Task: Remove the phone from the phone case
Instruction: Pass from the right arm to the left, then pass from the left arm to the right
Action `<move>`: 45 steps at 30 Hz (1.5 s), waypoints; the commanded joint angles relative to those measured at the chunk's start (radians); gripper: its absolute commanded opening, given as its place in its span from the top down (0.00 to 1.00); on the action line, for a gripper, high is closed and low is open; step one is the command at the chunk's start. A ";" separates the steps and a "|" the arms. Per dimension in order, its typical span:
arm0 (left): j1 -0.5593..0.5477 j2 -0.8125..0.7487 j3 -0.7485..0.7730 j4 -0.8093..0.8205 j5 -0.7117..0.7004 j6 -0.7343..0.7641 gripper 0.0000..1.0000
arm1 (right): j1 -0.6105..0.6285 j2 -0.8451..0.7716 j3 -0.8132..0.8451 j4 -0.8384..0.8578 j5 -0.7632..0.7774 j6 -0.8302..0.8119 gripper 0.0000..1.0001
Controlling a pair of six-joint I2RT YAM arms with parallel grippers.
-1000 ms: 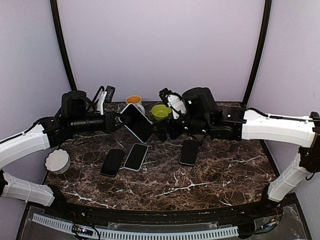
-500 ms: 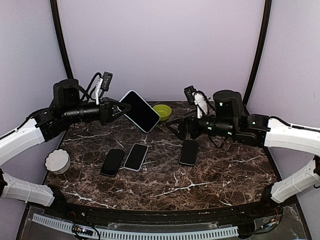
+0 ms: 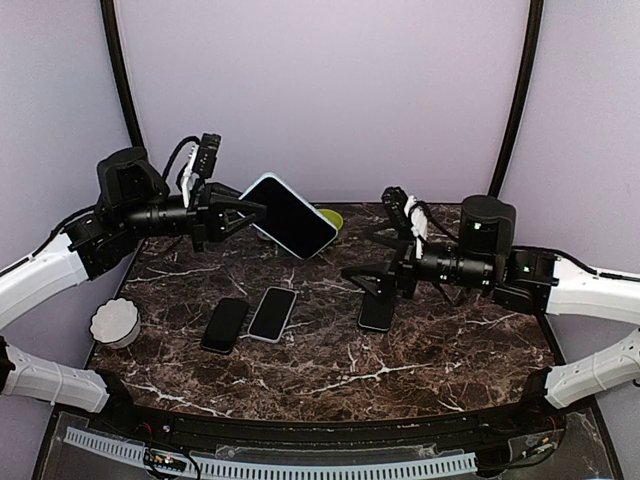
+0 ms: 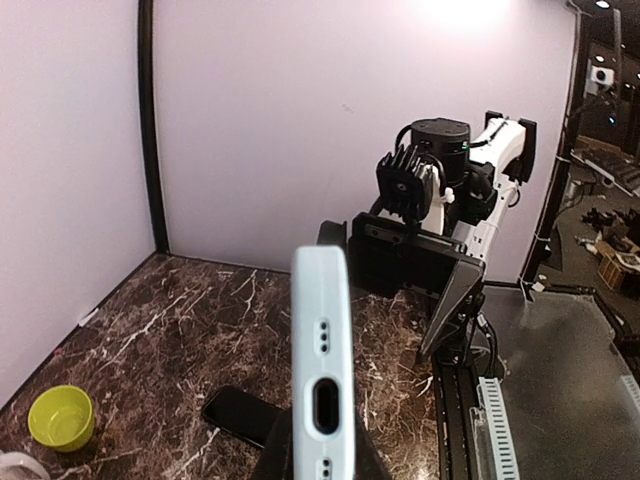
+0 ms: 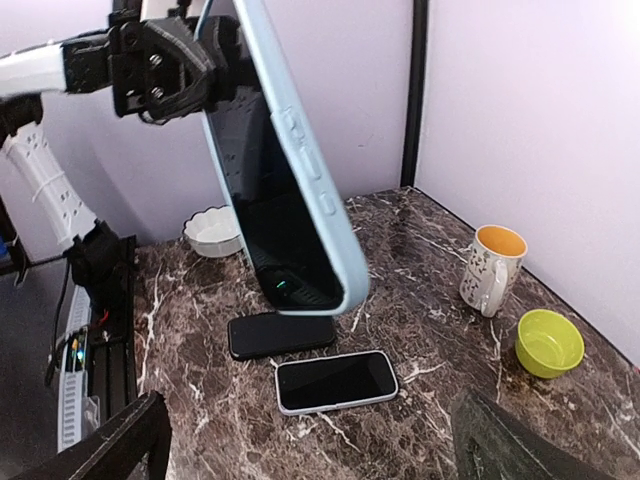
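Above the table [image 3: 450,350], phone [image 3: 292,216] inside case [image 5: 305,170] in clamped left fingers [image 3: 238,212] (right fingers [image 5: 135,438] apart)

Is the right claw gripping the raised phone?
No, the right claw hangs open, apart from the phone held up by the left claw.

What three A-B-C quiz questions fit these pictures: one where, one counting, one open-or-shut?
1. Where is the blue-cased phone? A. on the table B. in the right gripper C. held up by the left gripper
2. How many phones lie flat on the table? A. one B. three C. five
3. The right gripper is: A. open, empty B. shut on a phone C. shut, empty
Answers: 1 C, its fingers pinch the case in midair. 2 B, a black phone, a white-edged phone, another black phone. 3 A, fingers spread, nothing between.
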 commanded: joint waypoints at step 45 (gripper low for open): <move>0.078 -0.013 -0.373 0.979 0.247 -0.270 1.00 | 0.092 0.301 0.027 0.735 -0.312 -0.098 0.77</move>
